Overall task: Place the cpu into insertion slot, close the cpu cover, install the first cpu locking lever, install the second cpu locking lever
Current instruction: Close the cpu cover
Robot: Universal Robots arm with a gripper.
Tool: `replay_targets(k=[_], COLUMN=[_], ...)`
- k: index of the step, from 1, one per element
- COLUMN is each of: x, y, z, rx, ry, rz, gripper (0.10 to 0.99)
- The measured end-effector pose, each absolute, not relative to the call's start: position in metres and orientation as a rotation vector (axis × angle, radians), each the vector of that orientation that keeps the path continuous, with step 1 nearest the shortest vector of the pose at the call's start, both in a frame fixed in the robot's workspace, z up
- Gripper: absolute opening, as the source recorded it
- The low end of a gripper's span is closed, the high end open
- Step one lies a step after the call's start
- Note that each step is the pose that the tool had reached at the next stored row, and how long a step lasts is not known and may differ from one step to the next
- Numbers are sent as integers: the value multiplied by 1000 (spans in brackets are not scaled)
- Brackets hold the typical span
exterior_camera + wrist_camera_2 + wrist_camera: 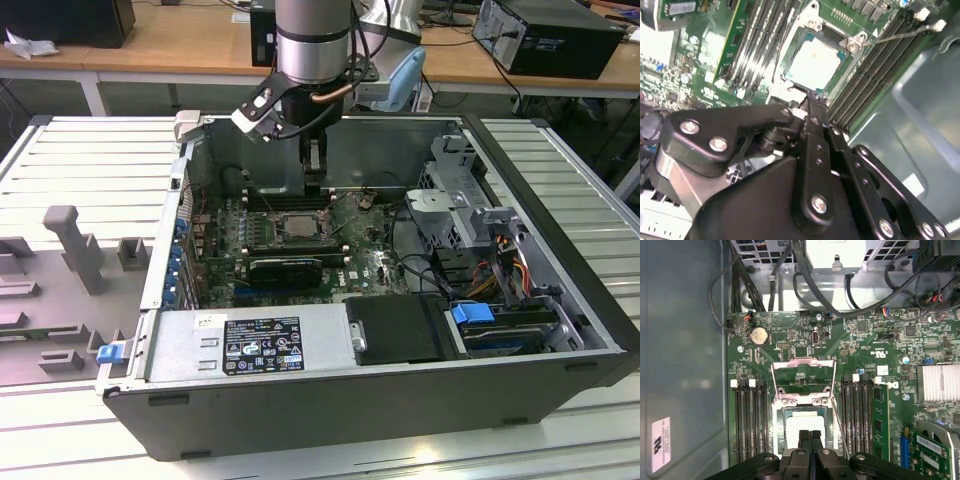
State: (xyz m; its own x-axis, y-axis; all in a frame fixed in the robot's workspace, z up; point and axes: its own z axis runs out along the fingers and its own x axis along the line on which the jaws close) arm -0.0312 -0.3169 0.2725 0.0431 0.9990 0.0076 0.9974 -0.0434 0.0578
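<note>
The cpu (pixel 815 62) lies flat in the insertion slot (pixel 780 425), pale face up, so seating is judged to be done. The cpu cover (pixel 802 361) is swung back on its hinge, with green board visible through its window, which leaves the socket open from above. A thin wire locking lever (pixel 895 34) angles away from the socket, apparently unlatched so that the cover is free to drop. The gripper (pixel 810 434) is held at one edge of the chip, its fingers pressed together with nothing between them. This pose is judged better suited to pushing than to grasping, though contact cannot be told. Everything sits on the motherboard (pixel 790 340) inside the open computer case (pixel 400 400).
</note>
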Motion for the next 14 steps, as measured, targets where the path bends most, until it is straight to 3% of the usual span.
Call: replay_targets(k=[14], x=[-11], y=[-317], z=[270], rx=[2242], ry=[2147], rz=[70], gripper=[106])
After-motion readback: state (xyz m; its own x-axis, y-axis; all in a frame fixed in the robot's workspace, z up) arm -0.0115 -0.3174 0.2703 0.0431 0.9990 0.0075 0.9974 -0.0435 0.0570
